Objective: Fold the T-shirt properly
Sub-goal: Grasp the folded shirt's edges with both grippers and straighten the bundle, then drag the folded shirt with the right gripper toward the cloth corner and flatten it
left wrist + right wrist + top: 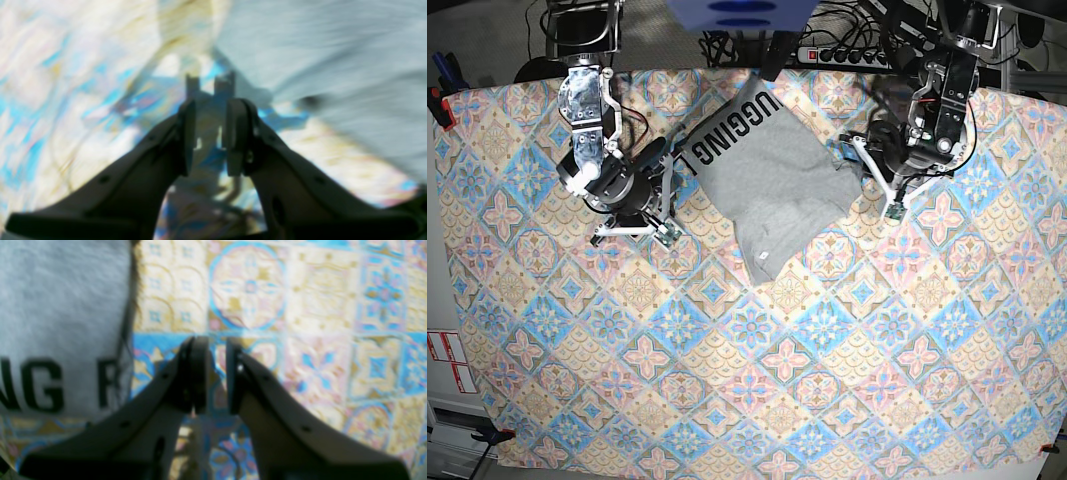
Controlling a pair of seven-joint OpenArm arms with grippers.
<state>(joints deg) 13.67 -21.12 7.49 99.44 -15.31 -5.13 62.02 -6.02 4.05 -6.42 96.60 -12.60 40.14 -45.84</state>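
Risk: folded T-shirt (772,185) could be dragged askew if snagged by left gripper (210,140) or right gripper (213,373), both slightly parted and empty beside it.

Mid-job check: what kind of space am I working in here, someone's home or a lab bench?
Likely a lab or robotics test bench, not a home: a patterned tablecloth is clamped over the table, loose cables run along the far edge, and two arms flank the T-shirt.
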